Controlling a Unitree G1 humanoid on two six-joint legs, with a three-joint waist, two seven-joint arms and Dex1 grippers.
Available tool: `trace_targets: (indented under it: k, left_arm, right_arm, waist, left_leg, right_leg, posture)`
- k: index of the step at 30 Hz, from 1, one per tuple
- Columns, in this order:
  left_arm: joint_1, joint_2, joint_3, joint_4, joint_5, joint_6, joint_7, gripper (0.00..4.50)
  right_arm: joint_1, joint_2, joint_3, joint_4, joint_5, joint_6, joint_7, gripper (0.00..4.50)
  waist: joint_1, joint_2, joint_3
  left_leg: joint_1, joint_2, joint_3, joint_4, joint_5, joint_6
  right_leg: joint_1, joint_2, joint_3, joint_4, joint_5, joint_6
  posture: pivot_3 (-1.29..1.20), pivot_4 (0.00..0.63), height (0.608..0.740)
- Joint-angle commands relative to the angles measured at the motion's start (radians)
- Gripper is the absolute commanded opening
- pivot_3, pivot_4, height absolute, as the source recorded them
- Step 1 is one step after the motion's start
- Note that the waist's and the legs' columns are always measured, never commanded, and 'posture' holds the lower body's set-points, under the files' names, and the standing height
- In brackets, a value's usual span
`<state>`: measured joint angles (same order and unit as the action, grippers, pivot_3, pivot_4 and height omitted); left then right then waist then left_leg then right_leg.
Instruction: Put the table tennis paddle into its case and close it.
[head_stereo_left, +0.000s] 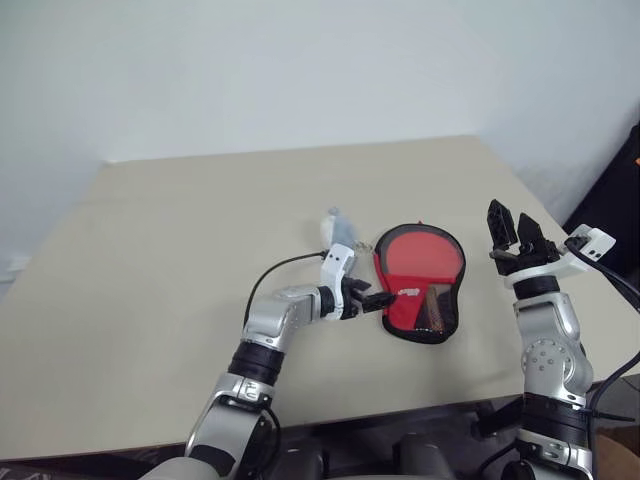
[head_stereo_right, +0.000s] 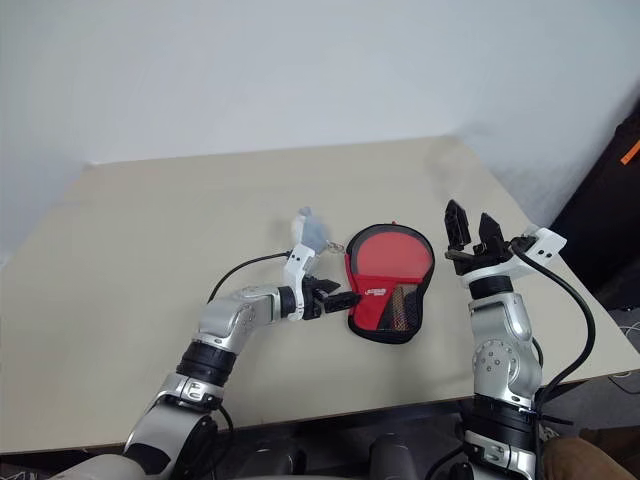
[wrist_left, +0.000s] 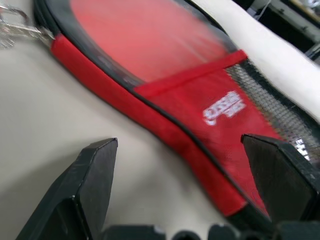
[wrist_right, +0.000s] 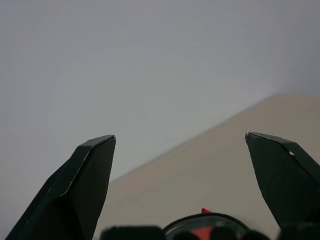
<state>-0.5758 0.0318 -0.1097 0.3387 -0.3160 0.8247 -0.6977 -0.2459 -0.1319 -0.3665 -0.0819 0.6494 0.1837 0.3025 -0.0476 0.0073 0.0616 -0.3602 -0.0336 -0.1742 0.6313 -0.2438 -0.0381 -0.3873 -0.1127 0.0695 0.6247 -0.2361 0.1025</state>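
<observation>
Red fabric marks the case (head_stereo_left: 420, 285), lying flat on the beige table (head_stereo_left: 150, 260); the paddle's red face seems already inside. Nearest, the left gripper (head_stereo_left: 372, 299), spread empty, noses its near edge, likely seeking the zip. Beside the case, the right gripper (head_stereo_left: 520, 232) hovers open. Beyond: white wall.

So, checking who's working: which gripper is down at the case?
The left gripper, open and low at the case, by its near edge. The right gripper is raised, off to the side.
</observation>
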Motion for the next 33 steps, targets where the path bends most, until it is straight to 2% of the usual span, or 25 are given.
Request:
trace_targets:
  k: [1,5,10,11,13,23,28,33]
  left_arm:
    - [-0.056,-0.04,0.033,0.009,-0.062,0.089,0.018,4.21]
    - [-0.111,-0.09,0.076,0.076,-0.109,0.212,0.047,4.21]
    - [-0.127,-0.105,0.117,0.12,-0.106,0.213,0.101,4.21]
    - [-0.133,-0.106,0.137,0.142,-0.107,0.221,0.122,4.03]
    - [-0.132,-0.097,0.139,0.16,-0.103,0.235,0.128,3.64]
    - [-0.118,-0.124,0.205,0.147,-0.129,0.277,0.194,0.06]
    - [-0.153,-0.104,0.265,0.157,-0.165,0.344,0.223,0.03]
    - [-0.129,-0.028,0.252,0.042,-0.185,0.486,0.232,0.03]
  right_arm:
    - [-0.012,0.0,0.002,-0.019,-0.009,-0.028,-0.007,4.48]
    - [-0.01,-0.006,-0.004,-0.01,-0.024,-0.035,-0.021,4.48]
    - [0.001,-0.002,-0.009,-0.012,-0.03,-0.045,-0.025,4.48]
    - [0.004,-0.001,-0.009,-0.011,-0.031,-0.046,-0.028,4.5]
    - [0.008,-0.001,-0.007,-0.006,-0.042,-0.051,-0.035,4.5]
    - [-0.01,-0.009,-0.012,0.039,-0.063,-0.065,-0.054,4.5]
    - [0.0,0.001,-0.005,0.027,-0.066,-0.065,-0.062,4.5]
    - [0.013,0.003,0.008,0.022,-0.085,-0.07,-0.062,4.5]
  waist:
    - [-0.001,0.0,0.0]
    - [-0.002,0.0,0.0]
    - [0.0,0.0,0.0]
    - [0.001,0.0,0.0]
    - [0.0,0.0,0.0]
    - [-0.001,0.0,0.0]
    - [-0.002,0.0,0.0]
    - [-0.008,0.0,0.0]
  left_leg:
    - [0.0,0.0,0.0,0.0,0.0,0.0]
    - [0.0,0.0,0.0,0.0,0.0,0.0]
    - [0.0,0.0,0.0,0.0,0.0,0.0]
    - [0.0,0.0,0.0,0.0,0.0,0.0]
    - [0.001,0.0,0.0,0.0,0.0,0.0]
    - [0.0,0.0,0.0,0.0,0.0,0.0]
    - [0.001,0.0,0.0,0.0,0.0,0.0]
    - [0.001,0.0,0.0,-0.001,0.0,0.0]
  right_leg:
    - [0.0,0.0,0.0,0.0,0.0,0.0]
    - [0.0,0.0,0.0,0.0,0.0,0.0]
    - [0.0,0.0,0.0,0.0,0.0,0.0]
    - [0.0,0.0,0.0,0.0,0.0,0.0]
    - [0.001,0.0,0.0,0.0,0.0,0.0]
    - [0.0,0.0,0.0,0.0,0.0,0.0]
    - [0.0,0.0,0.0,0.0,0.0,0.0]
    - [-0.001,0.0,0.001,0.0,0.0,0.0]
  posture:
    - [0.0,0.0,0.74]
    - [0.0,0.0,0.74]
    - [0.0,0.0,0.74]
    - [0.0,0.0,0.74]
    - [0.0,0.0,0.74]
    - [0.0,0.0,0.74]
    - [0.0,0.0,0.74]
    - [0.0,0.0,0.74]
